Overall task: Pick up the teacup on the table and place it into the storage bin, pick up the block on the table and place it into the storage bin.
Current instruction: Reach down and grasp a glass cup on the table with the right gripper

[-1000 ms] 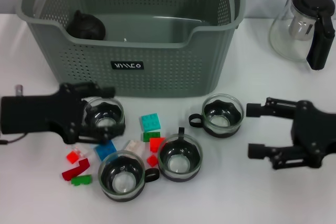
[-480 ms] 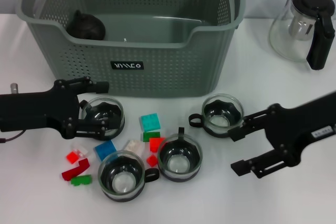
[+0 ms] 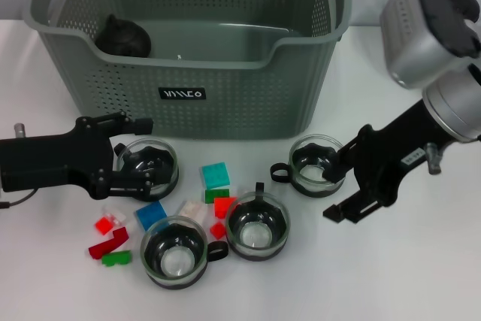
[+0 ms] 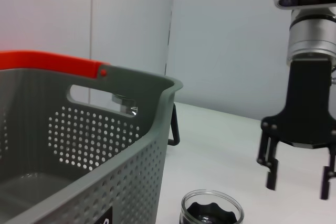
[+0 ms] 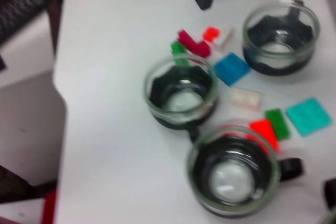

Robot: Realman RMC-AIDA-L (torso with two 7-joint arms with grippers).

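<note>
The left gripper (image 3: 144,149) hung above the table (image 3: 421,276) with its fingers spread wide over the leftmost teacup (image 3: 149,168), one finger on either side of the glass, directly in front of the storage bin (image 3: 188,73). The right gripper (image 3: 347,178) stood just beside the rightmost teacup (image 3: 319,164), its fingers apart and gripping nothing. Two further teacups (image 3: 258,225) sat nearer the front edge among scattered blocks, including a teal block (image 3: 215,175) and a blue block (image 3: 151,216)
</note>
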